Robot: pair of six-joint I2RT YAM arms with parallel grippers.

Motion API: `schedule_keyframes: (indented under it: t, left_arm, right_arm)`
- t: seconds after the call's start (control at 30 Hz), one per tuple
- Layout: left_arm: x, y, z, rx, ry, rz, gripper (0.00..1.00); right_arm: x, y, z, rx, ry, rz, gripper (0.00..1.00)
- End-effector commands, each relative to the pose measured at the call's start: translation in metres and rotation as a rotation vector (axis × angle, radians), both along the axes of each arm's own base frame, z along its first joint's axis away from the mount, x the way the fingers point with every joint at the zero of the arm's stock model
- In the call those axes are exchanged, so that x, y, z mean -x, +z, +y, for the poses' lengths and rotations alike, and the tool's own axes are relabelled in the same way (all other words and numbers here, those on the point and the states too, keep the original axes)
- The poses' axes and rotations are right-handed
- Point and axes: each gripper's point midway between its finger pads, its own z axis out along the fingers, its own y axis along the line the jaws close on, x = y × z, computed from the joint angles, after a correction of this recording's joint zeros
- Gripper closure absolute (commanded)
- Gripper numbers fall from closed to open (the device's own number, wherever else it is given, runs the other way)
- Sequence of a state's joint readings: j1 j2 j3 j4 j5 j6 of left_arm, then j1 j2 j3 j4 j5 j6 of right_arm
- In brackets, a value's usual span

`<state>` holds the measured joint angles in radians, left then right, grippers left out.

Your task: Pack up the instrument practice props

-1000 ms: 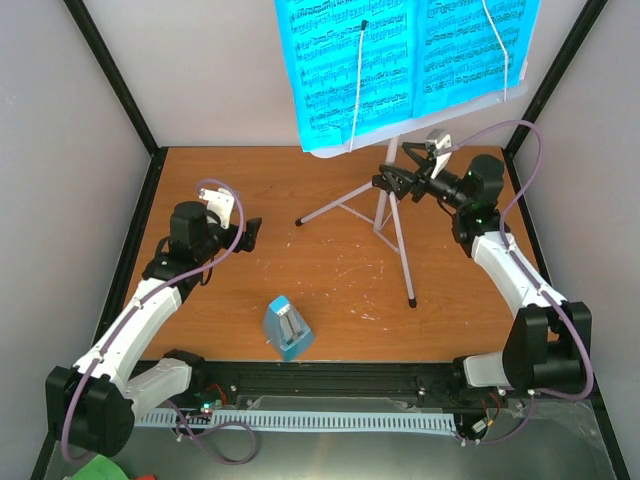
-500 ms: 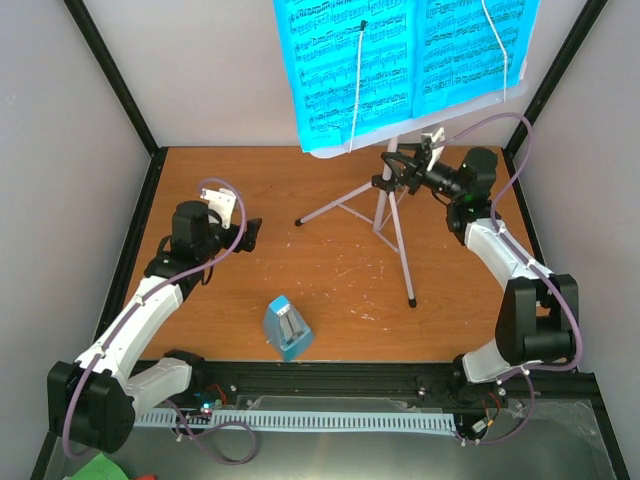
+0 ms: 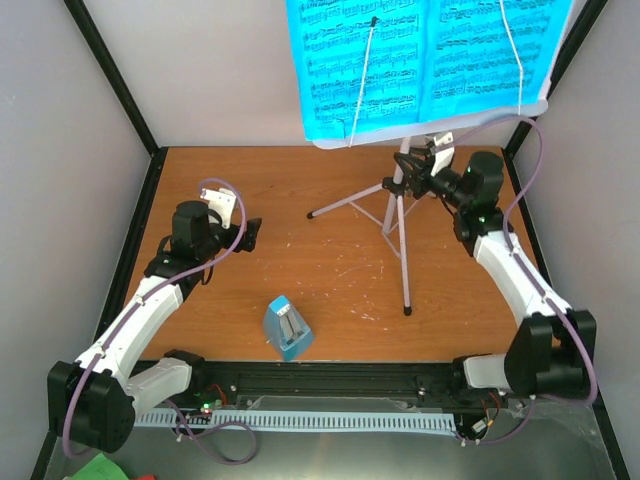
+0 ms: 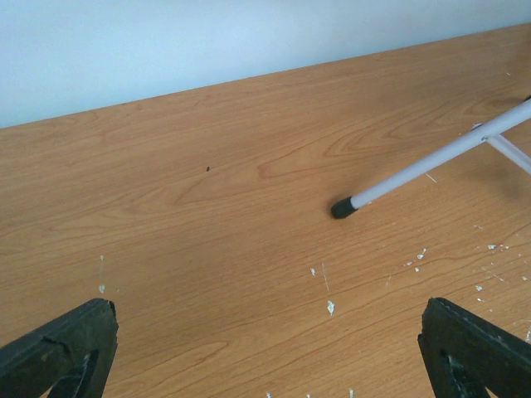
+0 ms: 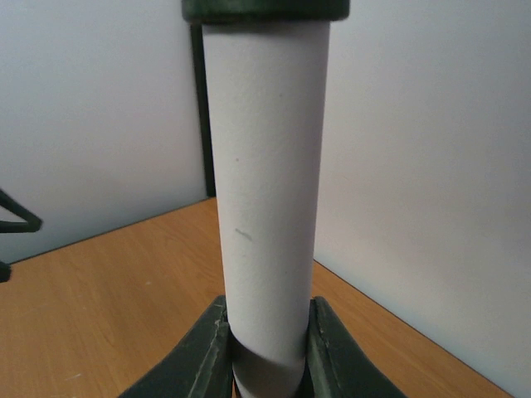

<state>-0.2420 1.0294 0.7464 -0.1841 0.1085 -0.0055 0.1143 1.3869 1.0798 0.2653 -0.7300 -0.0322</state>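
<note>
Pale walls [image 3: 220, 80] with black corner posts [image 3: 110, 75] close in an orange-brown wooden table [image 3: 330, 270], its surface scuffed with small white flecks.

Toward the back right stands the grey tripod music stand [image 3: 404, 250]. My right tool [image 3: 410, 172] is clamped on its upright tube [image 5: 265, 191], just above where the legs spread. In my right wrist view that white tube fills the middle of the picture. My dark green fingers [image 5: 202, 356] press against it from either side at the bottom, and a dark collar [image 5: 264, 8] caps it at the top.

High on the stand, the bright-blue sheet-music pages [image 3: 430, 60] lie open side by side. A thin white arm crosses each page.

The light-blue metronome [image 3: 287, 328] sits near the front edge of the table, a little left of centre. It is well apart from both of my tools and from the stand.

My left tool [image 3: 250, 232] hangs well above the left part of the table with its jaws spread wide and nothing between them. In its wrist view the two dark fingertips sit in the bottom corners with bare wood between. Ahead and to the right, one stand leg [image 4: 431, 162] slants down to a black foot [image 4: 341, 208]. That foot rests on the wood.
</note>
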Motion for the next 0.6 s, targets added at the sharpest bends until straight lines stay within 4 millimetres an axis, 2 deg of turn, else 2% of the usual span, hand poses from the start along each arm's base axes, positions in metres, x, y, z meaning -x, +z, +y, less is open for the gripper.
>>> schedule_keyframes:
  t: [0.0, 0.13, 0.3, 0.57]
  left_arm:
    - [-0.002, 0.011, 0.0, 0.008, -0.009, -0.033, 0.01]
    - [-0.002, 0.013, -0.004, 0.017, -0.028, -0.032, 0.01]
    - [0.0, 0.015, -0.003, 0.019, -0.025, -0.038, 0.01]
    - [0.001, 0.02, 0.0, 0.017, -0.013, -0.055, 0.01]
  right_arm:
    - [0.012, 0.02, -0.029, -0.04, -0.29, -0.054, 0.92]
    - [0.028, 0.027, -0.02, -0.128, -0.38, -0.065, 0.96]
    - [0.023, 0.024, -0.005, -0.241, -0.512, 0.021, 0.97]
    - [0.01, 0.008, 0.054, -0.315, -0.578, 0.105, 0.97]
